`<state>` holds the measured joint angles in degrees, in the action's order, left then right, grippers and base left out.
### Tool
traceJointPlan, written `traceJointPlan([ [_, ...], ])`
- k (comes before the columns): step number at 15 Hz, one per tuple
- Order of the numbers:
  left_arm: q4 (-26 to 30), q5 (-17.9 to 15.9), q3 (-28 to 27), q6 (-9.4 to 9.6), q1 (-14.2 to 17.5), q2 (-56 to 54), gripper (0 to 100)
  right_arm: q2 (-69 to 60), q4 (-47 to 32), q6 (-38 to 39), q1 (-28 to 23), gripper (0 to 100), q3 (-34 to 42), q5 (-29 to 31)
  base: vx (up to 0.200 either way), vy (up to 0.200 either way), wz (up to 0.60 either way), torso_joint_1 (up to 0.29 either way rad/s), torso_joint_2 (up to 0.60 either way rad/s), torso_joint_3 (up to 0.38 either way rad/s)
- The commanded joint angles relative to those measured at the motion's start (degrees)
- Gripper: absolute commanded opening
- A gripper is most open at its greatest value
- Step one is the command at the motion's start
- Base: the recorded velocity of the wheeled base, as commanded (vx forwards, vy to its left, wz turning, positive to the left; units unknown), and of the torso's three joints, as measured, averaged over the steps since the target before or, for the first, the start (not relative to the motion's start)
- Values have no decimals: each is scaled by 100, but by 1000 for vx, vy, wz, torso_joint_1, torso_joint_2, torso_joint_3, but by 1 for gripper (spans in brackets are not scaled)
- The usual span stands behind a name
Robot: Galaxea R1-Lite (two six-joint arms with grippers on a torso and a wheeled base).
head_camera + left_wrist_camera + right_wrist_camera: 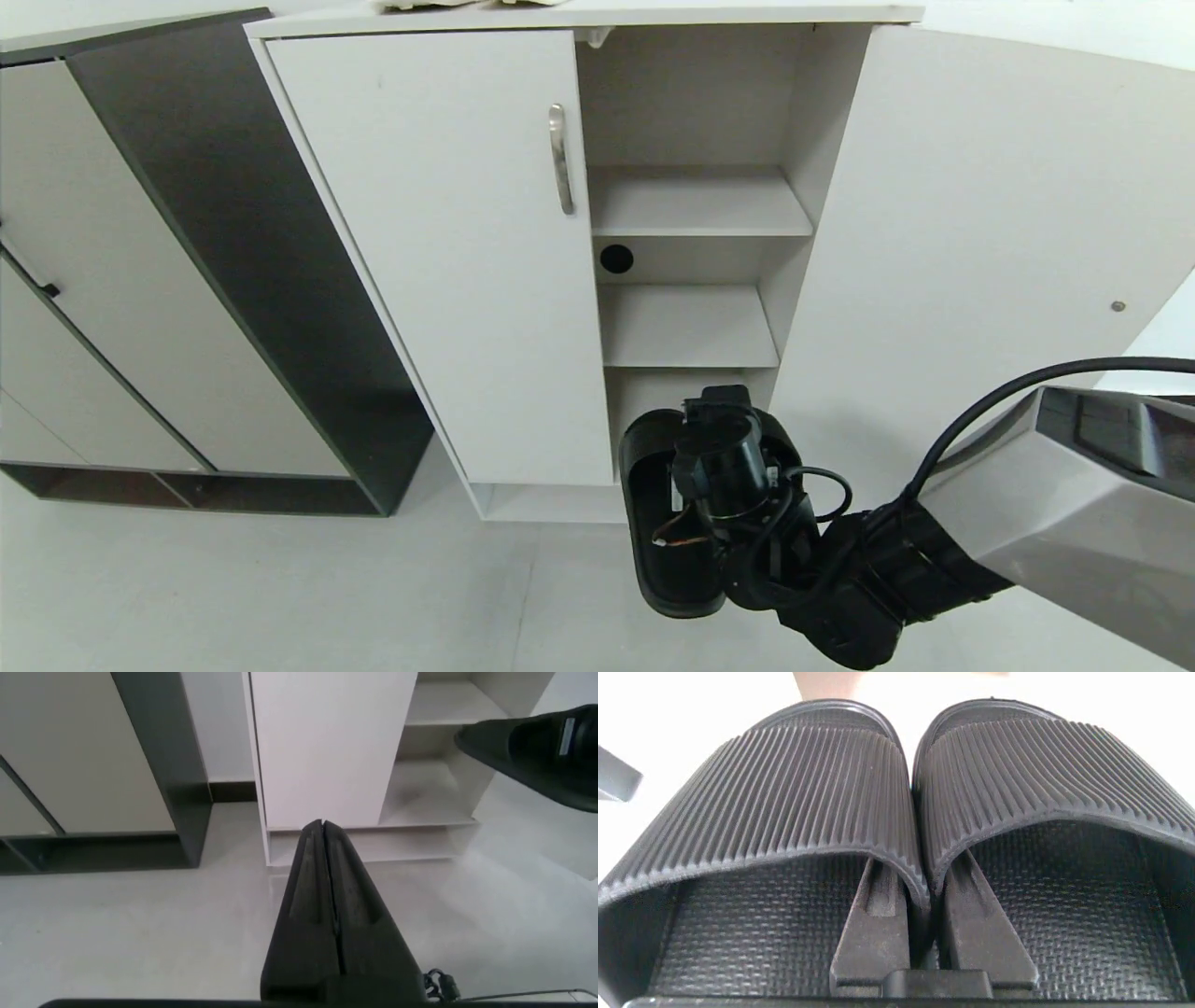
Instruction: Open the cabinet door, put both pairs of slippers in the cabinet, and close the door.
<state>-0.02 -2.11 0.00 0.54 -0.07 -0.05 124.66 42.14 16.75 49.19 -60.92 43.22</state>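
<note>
right wrist view: the right tool (920,873) is clamped on a pair of black slippers (831,793), its two fingers (868,933) reaching inside the shoes and pinching their touching inner walls together under the ribbed straps. in the head view the pair sits at lower centre of the frame, just in front of the bottom compartment of the white cabinet (579,14). the cabinet's right door (980,233) stands swung out at the right of the frame, and its left door (439,261) with a metal handle (560,159) is closed. two shelves (695,201) show inside. left wrist view: the left tool (322,835) has its fingers pressed flat together above the grey floor (140,915).
</note>
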Motion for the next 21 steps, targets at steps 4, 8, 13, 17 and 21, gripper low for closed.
traceJointPlan([
  [4, -6, 0, 0, 17, -1, 14, 0, 58, 242, -93, 56, 0, -69, 126, 0, 0, 0, 6, 2, -189],
  [8, -6, 0, 0, 34, -1, 14, 0, 357, 2105, -1139, 3, 0, 440, 134, 0, 0, 0, 1, 1, -26],
  [13, 2, 0, 0, 25, -1, 14, 0, 709, 2870, -1394, -111, 0, 431, 134, 0, 0, 0, 0, 0, 0],
  [17, 2, -9, 0, 17, -1, 14, 0, 717, 2958, -1385, -155, 0, 440, 134, 100, 0, 0, 1, 2, 0],
  [21, 2, -9, 0, 17, -1, 14, 0, 770, 2975, -1385, -182, 0, 423, 134, 200, 0, 0, 2, 2, 1],
])
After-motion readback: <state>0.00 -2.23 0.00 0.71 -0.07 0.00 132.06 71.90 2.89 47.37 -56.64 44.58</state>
